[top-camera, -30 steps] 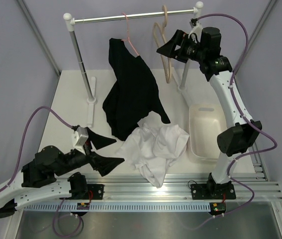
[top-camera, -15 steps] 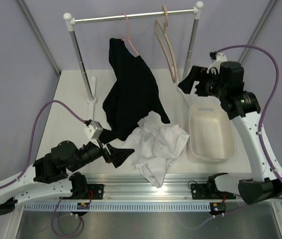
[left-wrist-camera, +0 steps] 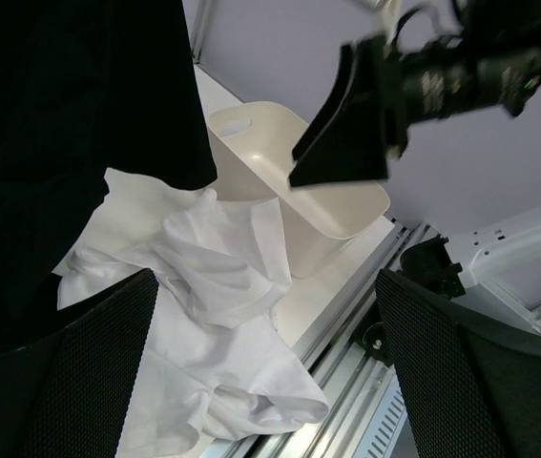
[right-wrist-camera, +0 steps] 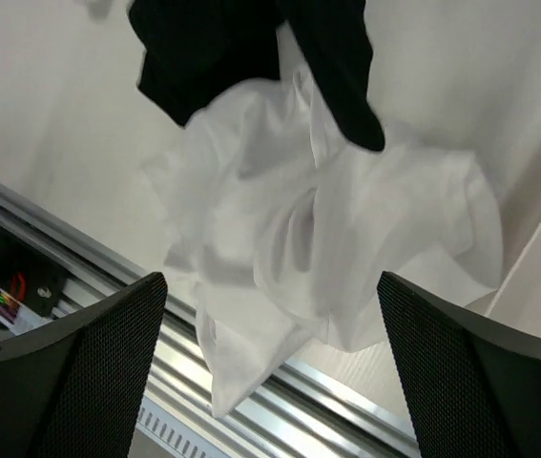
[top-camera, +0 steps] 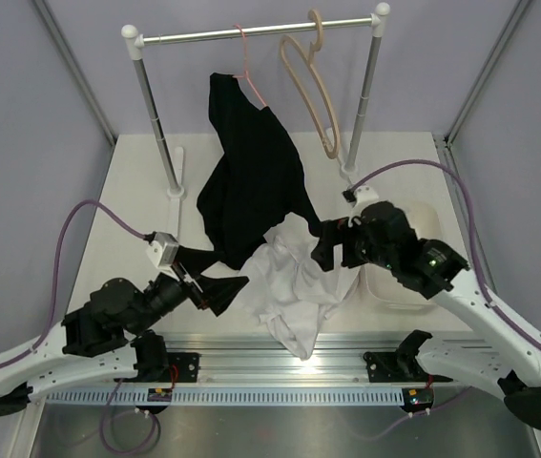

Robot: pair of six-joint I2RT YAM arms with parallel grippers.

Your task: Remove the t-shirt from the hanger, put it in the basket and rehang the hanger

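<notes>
The white t-shirt (top-camera: 294,281) lies crumpled on the table near the front edge, off the hanger. The beige wooden hanger (top-camera: 310,91) hangs bare on the rail at the back right. My left gripper (top-camera: 217,288) is open and empty, just left of the shirt. My right gripper (top-camera: 332,246) is open and empty, high over the shirt's right side. The left wrist view shows the shirt (left-wrist-camera: 213,286) between my open fingers (left-wrist-camera: 89,382). The right wrist view shows the shirt (right-wrist-camera: 327,219) below its open, empty gripper (right-wrist-camera: 270,372).
A black garment (top-camera: 251,172) hangs from a thin pink wire hanger (top-camera: 247,67) on the rack rail (top-camera: 194,36), its hem touching the shirt. A white bin (top-camera: 413,210) stands at the right, partly hidden by my right arm. The rack's posts stand at the back.
My right arm has swung down from the hanger at the rail to well above the shirt. My left gripper has barely moved. The bare hanger has swung slightly.
</notes>
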